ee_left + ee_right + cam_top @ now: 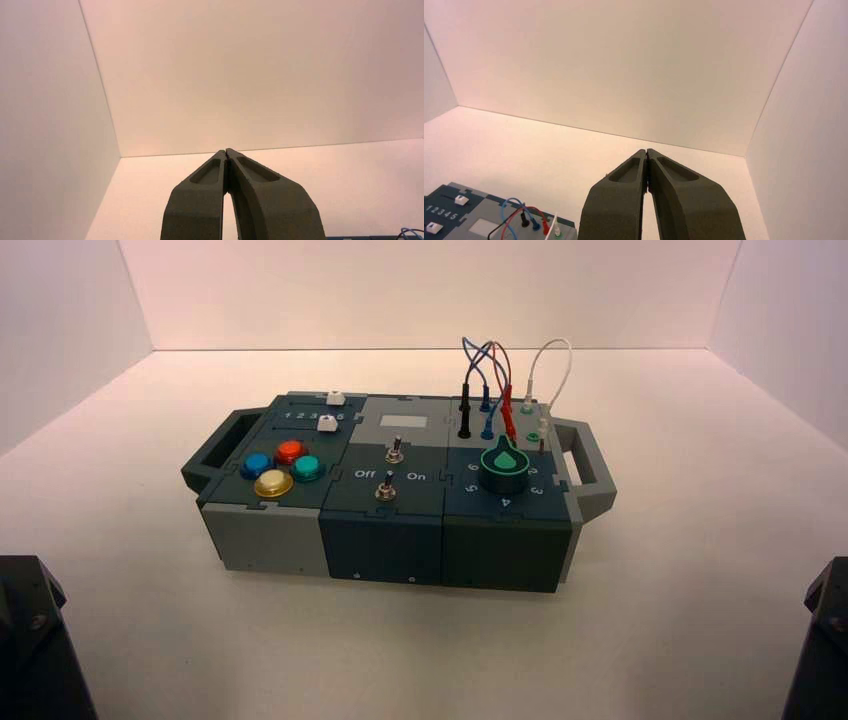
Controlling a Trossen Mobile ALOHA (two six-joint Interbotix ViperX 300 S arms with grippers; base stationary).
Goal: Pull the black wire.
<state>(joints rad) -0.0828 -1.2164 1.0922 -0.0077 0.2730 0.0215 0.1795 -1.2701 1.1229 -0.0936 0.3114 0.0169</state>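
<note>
The black wire (465,405) stands at the back right of the box (400,530), its two slim black plugs in sockets left of the blue plugs, its thin dark loop rising behind. One black plug also shows in the right wrist view (524,219). My left gripper (226,151) is shut and empty, parked at the near left, far from the box. My right gripper (646,151) is shut and empty, parked at the near right. In the high view only the arm bases show at the bottom corners.
Beside the black wire stand a blue-plugged wire (487,412), a red-plugged wire (508,410) and a white wire (545,370). A green knob (504,468), two toggle switches (390,472), coloured buttons (282,468) and white sliders (328,410) sit on the box. White walls enclose the table.
</note>
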